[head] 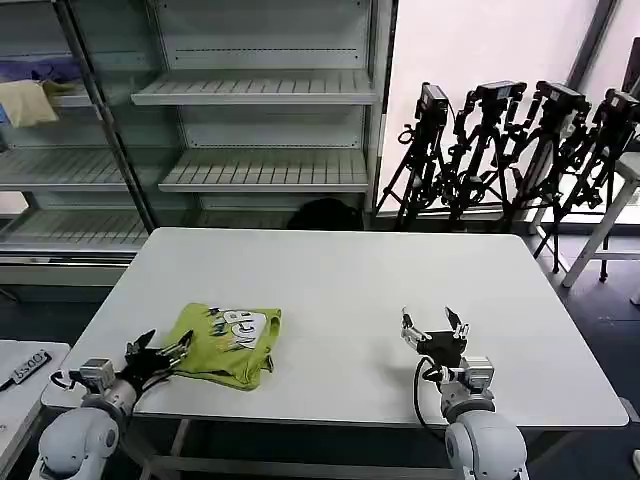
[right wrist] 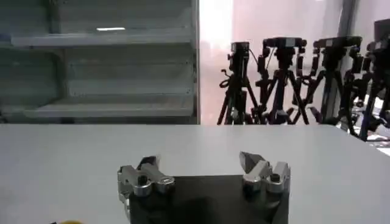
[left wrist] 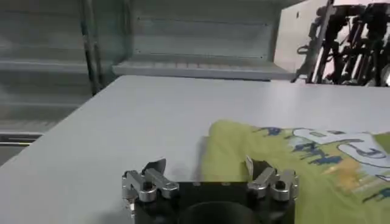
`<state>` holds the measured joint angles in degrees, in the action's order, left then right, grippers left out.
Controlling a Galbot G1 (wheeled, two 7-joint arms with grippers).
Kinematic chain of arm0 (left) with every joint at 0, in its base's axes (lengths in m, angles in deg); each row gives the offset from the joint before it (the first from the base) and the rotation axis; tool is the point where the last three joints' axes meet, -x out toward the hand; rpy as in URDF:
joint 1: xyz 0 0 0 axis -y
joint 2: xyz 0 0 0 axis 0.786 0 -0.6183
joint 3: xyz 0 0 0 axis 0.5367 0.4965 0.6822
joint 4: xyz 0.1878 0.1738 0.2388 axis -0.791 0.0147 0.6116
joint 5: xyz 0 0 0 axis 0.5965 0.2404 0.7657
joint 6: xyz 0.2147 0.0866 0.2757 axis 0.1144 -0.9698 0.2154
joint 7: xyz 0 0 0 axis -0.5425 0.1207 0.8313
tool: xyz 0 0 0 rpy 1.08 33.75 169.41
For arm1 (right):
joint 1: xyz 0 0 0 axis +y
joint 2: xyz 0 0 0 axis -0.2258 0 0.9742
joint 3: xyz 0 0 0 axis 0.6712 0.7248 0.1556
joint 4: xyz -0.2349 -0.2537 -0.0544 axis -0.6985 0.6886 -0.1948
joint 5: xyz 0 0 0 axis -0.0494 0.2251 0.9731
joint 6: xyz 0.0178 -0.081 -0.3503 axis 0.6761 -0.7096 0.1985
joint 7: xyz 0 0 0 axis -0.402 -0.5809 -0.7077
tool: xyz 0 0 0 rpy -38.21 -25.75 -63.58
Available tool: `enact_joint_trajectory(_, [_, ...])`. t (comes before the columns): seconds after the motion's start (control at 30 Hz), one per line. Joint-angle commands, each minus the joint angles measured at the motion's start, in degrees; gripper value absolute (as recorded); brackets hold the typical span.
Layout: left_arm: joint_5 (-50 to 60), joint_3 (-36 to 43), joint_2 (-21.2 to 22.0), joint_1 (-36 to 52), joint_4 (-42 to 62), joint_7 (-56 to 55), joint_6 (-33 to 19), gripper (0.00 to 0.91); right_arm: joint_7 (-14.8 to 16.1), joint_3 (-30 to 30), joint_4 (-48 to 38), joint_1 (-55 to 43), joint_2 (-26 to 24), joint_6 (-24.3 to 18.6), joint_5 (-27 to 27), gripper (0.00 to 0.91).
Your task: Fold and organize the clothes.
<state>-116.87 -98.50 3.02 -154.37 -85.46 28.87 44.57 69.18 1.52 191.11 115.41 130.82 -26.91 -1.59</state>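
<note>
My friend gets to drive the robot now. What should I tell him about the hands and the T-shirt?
Left gripper: open, holding nothing, low at the near left corner of the table, right at the near left edge of the T-shirt.
Right gripper: open, holding nothing, above bare table at the near right, well away from the shirt.
T-shirt: lime yellow-green, lying in a compact, slightly rumpled bundle at the near left of the table, graphic print facing up.
Done: the shirt looks folded down to a small bundle.
Left: perhaps neaten it and place it where it belongs; judge that yourself.
</note>
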Motion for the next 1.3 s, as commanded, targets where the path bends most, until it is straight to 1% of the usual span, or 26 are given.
enact_joint_trajectory(0.03, [0.1, 0.1, 0.2, -0.4, 0.2, 0.5, 0.2, 0.05, 0.0, 0.0, -0.1, -0.1, 0.1, 0.0, 0.1, 0.907])
enact_joint_trajectory(0.07, [0.0, 0.1, 0.2, -0.5, 0.1, 0.5, 0.3, 0.01, -0.1, 0.0, -0.1, -0.1, 0.2, 0.0, 0.2, 0.907])
enact_joint_trajectory(0.1, [0.0, 0.1, 0.3, -0.5, 0.1, 0.6, 0.6, 0.02, -0.1, 0.0, -0.1, -0.1, 0.2, 0.0, 0.2, 0.907])
enact_joint_trajectory(0.27, [-2.4, 0.3, 0.5, -0.6, -0.3, 0.8, 2.0, 0.01, -0.3, -0.1, -0.1, -0.1, 0.3, -0.1, 0.2, 0.907])
enact_joint_trajectory(0.37, [-3.0, 0.4, 0.8, -0.6, -0.4, 0.6, 1.9, 0.01, -0.4, -0.1, 0.0, -0.1, 0.3, -0.1, 0.2, 0.907])
enact_joint_trajectory(0.67, [-2.3, 0.4, 1.3, -0.7, -0.1, 0.1, -1.5, 0.0, -0.7, -0.1, 0.1, 0.0, 0.3, -0.1, 0.2, 0.907])
enact_joint_trajectory(0.8, [0.6, -0.6, 1.5, -1.3, -0.3, 0.1, -4.7, 0.0, -0.7, -0.2, 0.0, 0.0, 0.2, -0.1, 0.2, 0.907])
enact_joint_trajectory(0.87, [2.1, -1.8, 1.3, -1.3, -0.6, 0.3, -5.3, 0.0, -0.7, -0.2, 0.0, 0.0, 0.2, -0.1, 0.2, 0.907])
enact_joint_trajectory(1.07, [2.2, -8.6, -3.2, 0.1, -1.8, 0.3, -5.5, 0.0, -0.7, -0.4, -0.2, -0.1, 0.0, -0.2, 0.0, 0.907])
enact_joint_trajectory(1.2, [2.4, -15.2, -7.9, 1.5, -1.7, 0.9, -4.5, 0.0, -0.6, -0.5, -0.3, -0.3, -0.2, -0.3, -0.1, 0.907])
enact_joint_trajectory(1.3, [3.7, -18.3, -11.8, 2.6, -2.1, 1.1, -3.9, 0.0, -0.5, -0.6, -0.4, -0.5, -0.4, -0.4, -0.4, 0.907])
